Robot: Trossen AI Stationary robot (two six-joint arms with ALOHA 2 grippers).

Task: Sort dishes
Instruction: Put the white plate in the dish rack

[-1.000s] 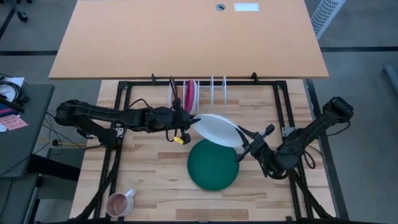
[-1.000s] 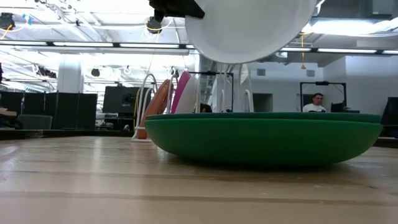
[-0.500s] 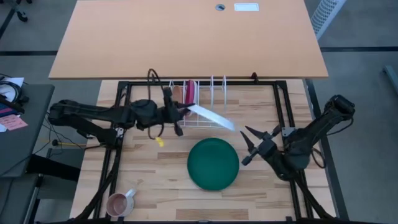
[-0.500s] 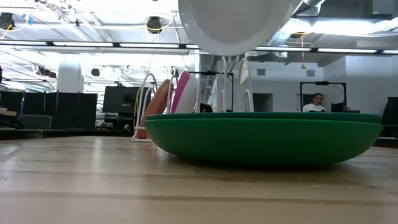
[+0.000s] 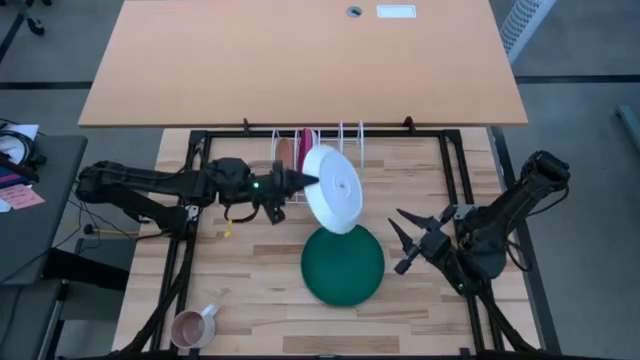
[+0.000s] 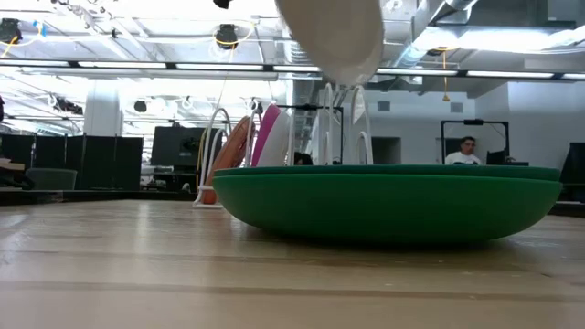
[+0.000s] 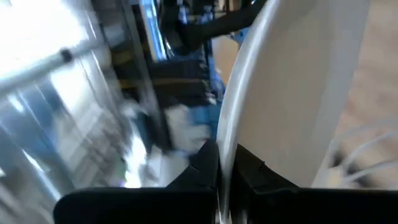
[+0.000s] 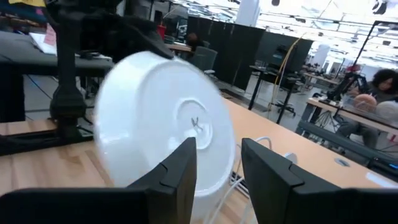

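Observation:
My left gripper (image 5: 303,182) is shut on a white plate (image 5: 333,188), held on edge in the air in front of the white wire rack (image 5: 345,140) and above the far rim of a dark green plate (image 5: 343,264) that lies flat on the table. The white plate's underside faces my right gripper (image 5: 405,240), which is open and empty to the right of the green plate. An orange-brown plate (image 5: 288,148) and a magenta plate (image 5: 309,143) stand on edge in the rack. In the low view the white plate (image 6: 334,37) hangs above the green plate (image 6: 384,201). My left gripper pinches the white plate's rim (image 7: 227,140) between its two fingers (image 7: 205,163), one on each face. The fingers come level from the table's left. The plate stands on edge, tilted, lifted clear of the table and the rack.
A small pink mug (image 5: 192,325) stands near the table's front left corner. The rack has free slots on its right side (image 5: 352,145). A large brown desktop (image 5: 300,60) lies beyond the far edge. A person sits far off in the room (image 6: 467,151).
My right gripper has come away from the white plate's right rim and drawn back toward the table's right edge. My left gripper has turned, and the white plate has swung from lying nearly flat to standing on edge, its underside now facing right.

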